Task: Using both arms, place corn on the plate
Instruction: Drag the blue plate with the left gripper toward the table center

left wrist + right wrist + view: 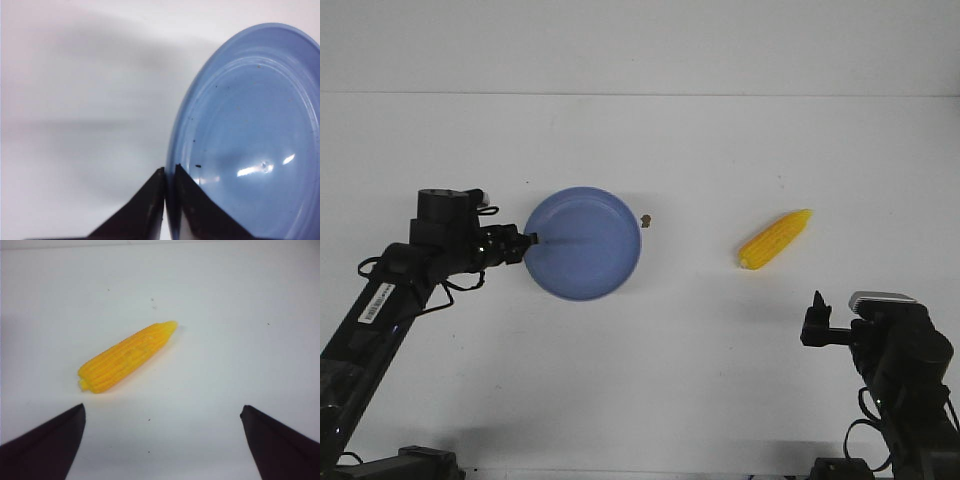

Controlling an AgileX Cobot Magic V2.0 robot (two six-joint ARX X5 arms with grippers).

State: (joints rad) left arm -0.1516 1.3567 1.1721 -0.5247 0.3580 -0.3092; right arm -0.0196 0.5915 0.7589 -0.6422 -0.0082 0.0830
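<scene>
Left claw (166, 200): its two black pointed fingers are pinched together on the near rim of the round, shallow periwinkle-blue plate (582, 243), one finger on the outer side of the rim and one inside it. In the left wrist view the plate's rim rises steeply from the fingertips, so the plate appears tilted or lifted on this edge; how far it is off the tabletop cannot be told. The plate's bowl, directly ahead of this claw, holds no food, only a few dark specks.

Right claw (162, 412): its black fingers stand wide apart, gripping nothing. The bright yellow tapered corn cob (127, 357) lies ahead of this claw and a little toward its left finger, flat on the white tabletop (720, 380), untouched, its pointed tip aimed away from the claw. In the front view the right claw (817, 322) sits near the cob but clear of it, and the cob (775, 239) is well apart from the plate.

Progress, as a judgement: the plate is secured by the left arm; the corn is not yet grasped, lifted or delivered, so most of the task remains.

A tiny brown speck (646, 220) lies just beyond the plate's far side from the left claw. The tabletop is plain, matte white; behind it runs a bare white wall (640, 45).
</scene>
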